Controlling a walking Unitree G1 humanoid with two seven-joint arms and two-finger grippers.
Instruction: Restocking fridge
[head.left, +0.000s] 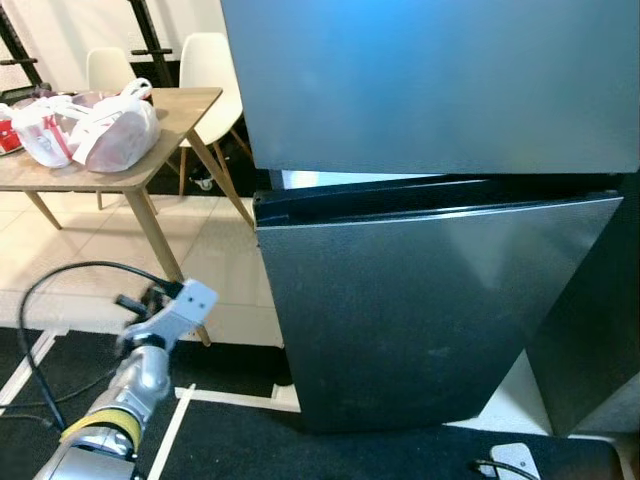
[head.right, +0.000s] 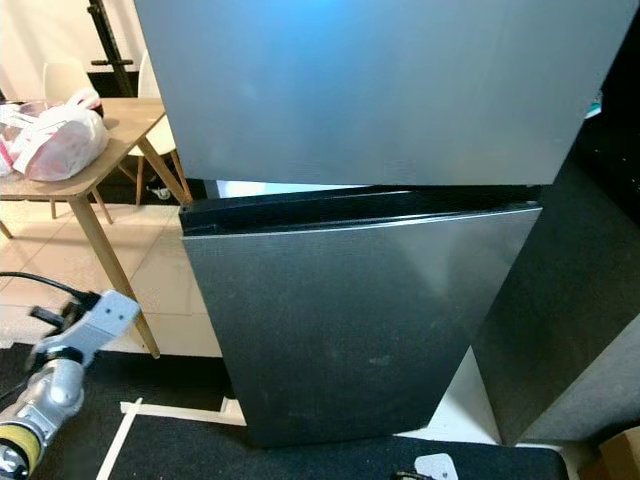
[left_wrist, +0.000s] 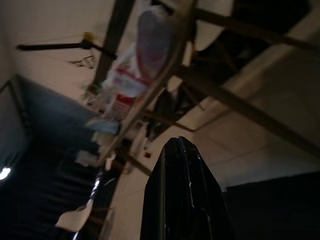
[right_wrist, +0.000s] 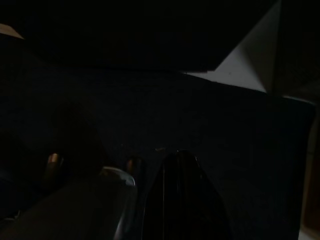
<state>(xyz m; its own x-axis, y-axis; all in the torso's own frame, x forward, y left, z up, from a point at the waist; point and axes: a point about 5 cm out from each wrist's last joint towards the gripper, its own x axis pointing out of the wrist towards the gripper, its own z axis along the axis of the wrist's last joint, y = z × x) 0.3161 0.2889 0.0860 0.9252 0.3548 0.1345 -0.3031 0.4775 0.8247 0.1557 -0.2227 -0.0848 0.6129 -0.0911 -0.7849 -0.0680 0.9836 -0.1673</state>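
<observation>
Dark grey fridge (head.left: 430, 300), lower door slightly ajar, left gripper (left_wrist: 180, 150) closed, empty, right gripper (right_wrist: 177, 165) unclear.

Both head eyes look down, close, at the fridge (head.left: 430, 300).

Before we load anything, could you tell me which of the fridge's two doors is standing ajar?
The lower door is ajar: it swings out at an angle, leaving a dark gap along its top edge. The upper door sits flat and shut.
</observation>
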